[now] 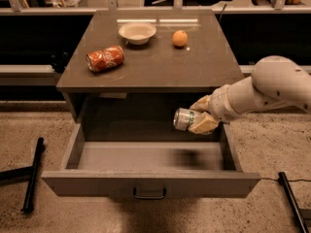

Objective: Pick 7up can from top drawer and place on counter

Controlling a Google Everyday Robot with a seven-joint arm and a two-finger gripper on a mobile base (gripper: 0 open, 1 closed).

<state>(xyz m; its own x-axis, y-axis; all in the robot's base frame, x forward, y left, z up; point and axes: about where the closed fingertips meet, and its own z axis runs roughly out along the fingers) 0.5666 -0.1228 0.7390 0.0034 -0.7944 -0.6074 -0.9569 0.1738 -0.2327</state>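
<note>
The 7up can (183, 119), silvery with a green band, lies on its side in my gripper (200, 115), lifted clear above the floor of the open top drawer (150, 182). The gripper is shut on the can, its pale fingers (203, 124) above and below it, at the drawer's right side just under the counter's front edge. The grey-brown counter (155, 64) is above. My white arm (272, 86) reaches in from the right.
On the counter lie a red-orange soda can (105, 58) on its side, a white bowl (137, 32) and an orange (180, 38). Black stand legs rest on the floor at left (32, 174) and right (291, 198).
</note>
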